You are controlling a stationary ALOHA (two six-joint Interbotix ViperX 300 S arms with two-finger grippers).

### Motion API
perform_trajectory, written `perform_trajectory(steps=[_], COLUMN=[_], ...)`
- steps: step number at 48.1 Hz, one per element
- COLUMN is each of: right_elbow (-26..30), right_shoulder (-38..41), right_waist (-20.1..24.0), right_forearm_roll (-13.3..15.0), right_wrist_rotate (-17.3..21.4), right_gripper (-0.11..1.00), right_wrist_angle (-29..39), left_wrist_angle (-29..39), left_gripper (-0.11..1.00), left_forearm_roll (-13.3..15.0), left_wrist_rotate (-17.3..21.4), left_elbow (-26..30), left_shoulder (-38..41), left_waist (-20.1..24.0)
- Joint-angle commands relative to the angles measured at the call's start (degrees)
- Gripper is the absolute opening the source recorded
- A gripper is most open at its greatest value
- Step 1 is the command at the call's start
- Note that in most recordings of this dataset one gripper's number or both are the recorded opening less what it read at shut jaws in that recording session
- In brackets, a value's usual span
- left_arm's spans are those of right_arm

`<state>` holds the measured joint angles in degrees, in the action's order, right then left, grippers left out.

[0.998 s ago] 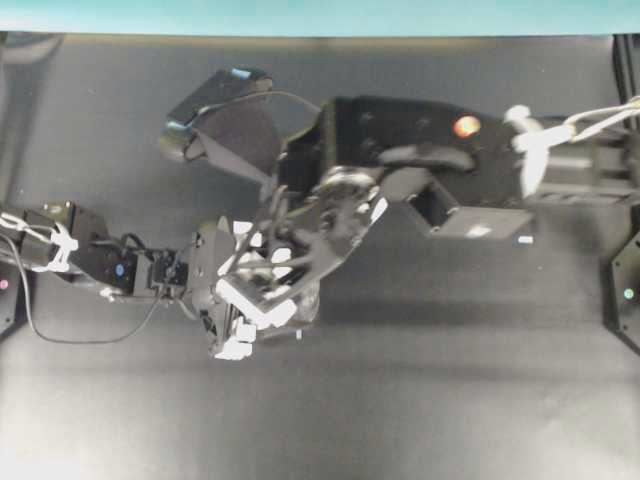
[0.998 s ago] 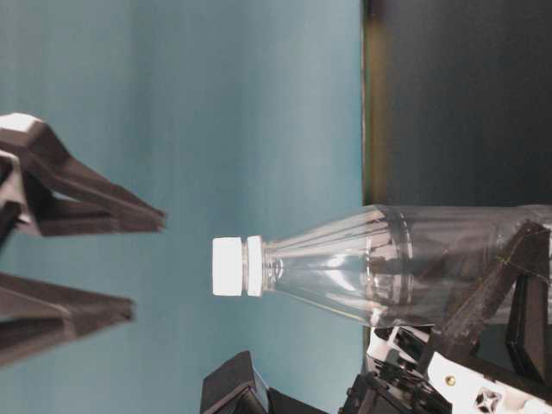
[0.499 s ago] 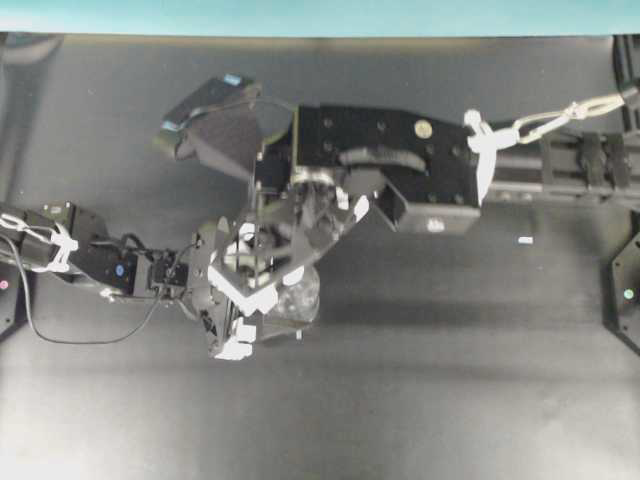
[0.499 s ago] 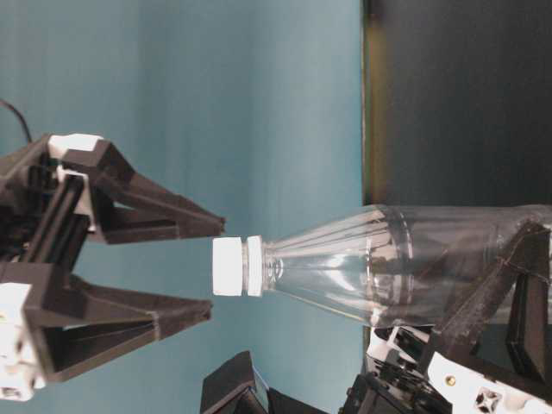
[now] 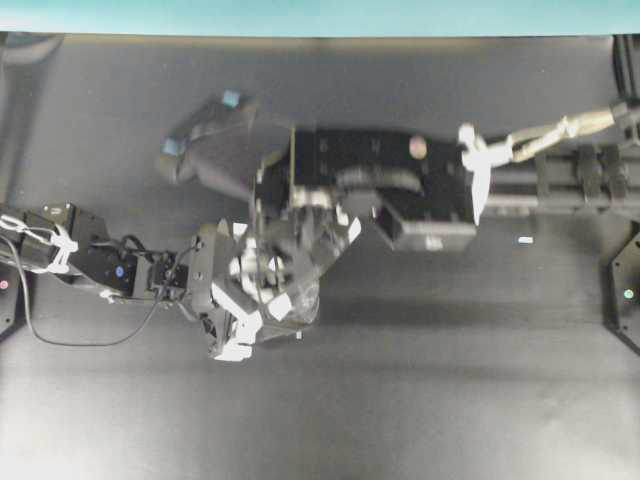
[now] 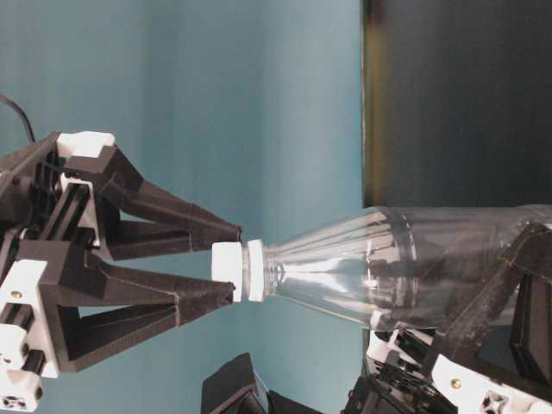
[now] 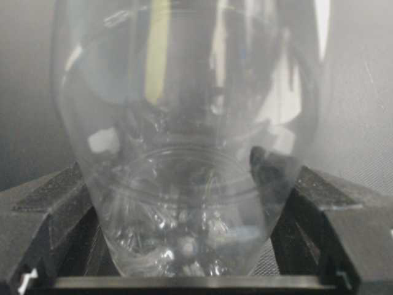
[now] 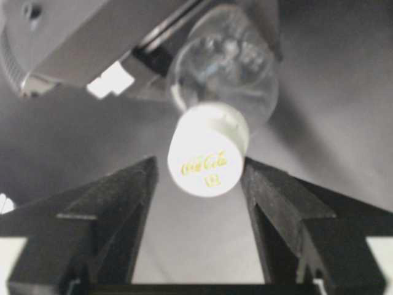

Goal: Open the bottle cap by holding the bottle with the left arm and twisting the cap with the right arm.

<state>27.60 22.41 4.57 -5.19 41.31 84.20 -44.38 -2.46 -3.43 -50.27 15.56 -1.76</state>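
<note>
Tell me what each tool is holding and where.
Left tool holds the bottle by its lower body. Right tool brackets the bottle cap, not yet clamped.

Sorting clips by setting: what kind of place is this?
Probably a robotics lab bench: two black robot arms over a bare dark table, a plain teal backdrop, and only a clear bottle between them.
</note>
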Motion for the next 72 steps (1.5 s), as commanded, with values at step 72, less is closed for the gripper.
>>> perform_trajectory(steps=[72], right_elbow=[0.3], right_shoulder=[-0.4], right_waist=[0.7], right_forearm_roll=[1.4], right_wrist_rotate=[-62.1], right_gripper=[0.38], right_wrist_angle=[0.3], left_wrist_angle=[-0.1], left_gripper=[0.82], left_forearm_roll=[-0.1], left_wrist_rotate=[-0.5], left_elbow=[0.7], left_shoulder=[-0.2], left_waist=[-0.4])
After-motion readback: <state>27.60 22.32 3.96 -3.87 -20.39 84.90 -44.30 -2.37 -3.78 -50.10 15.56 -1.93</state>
